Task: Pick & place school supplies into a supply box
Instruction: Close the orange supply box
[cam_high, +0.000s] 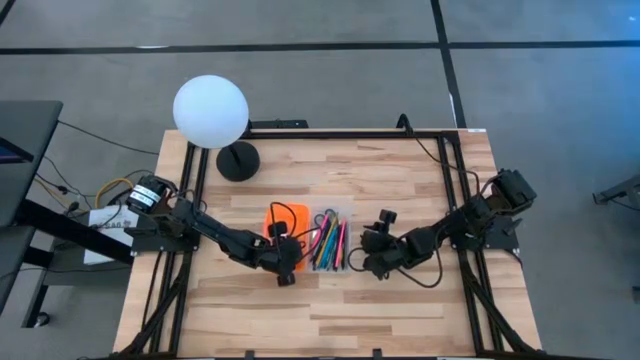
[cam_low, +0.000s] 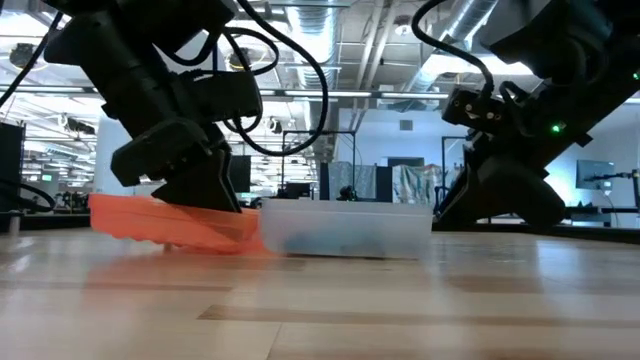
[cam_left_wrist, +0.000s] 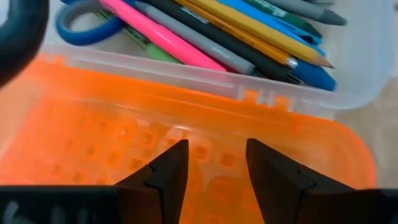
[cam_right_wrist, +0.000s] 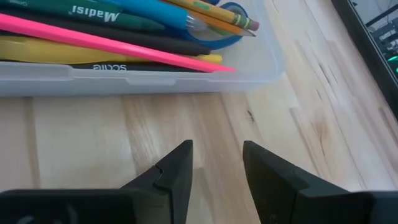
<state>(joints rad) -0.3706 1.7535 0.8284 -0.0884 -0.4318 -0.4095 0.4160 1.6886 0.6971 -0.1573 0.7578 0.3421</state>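
Mid-desk: left gripper (cam_left_wrist: 214, 165), fingers spread over orange lid (cam_left_wrist: 186, 137); swing it gently onto supply box (cam_high: 345, 212).

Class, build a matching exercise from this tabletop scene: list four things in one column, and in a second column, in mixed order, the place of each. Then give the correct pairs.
Things:
1. orange lid
2. school supplies
3. white globe lamp
4. right pincer

Places:
A. on the bare wood of the table, beside the box
B. at the table's far left corner
C. inside the clear box base
D. folded open beside the base, under the left pincer

Pairs: 1-D, 2-C, 3-B, 4-A
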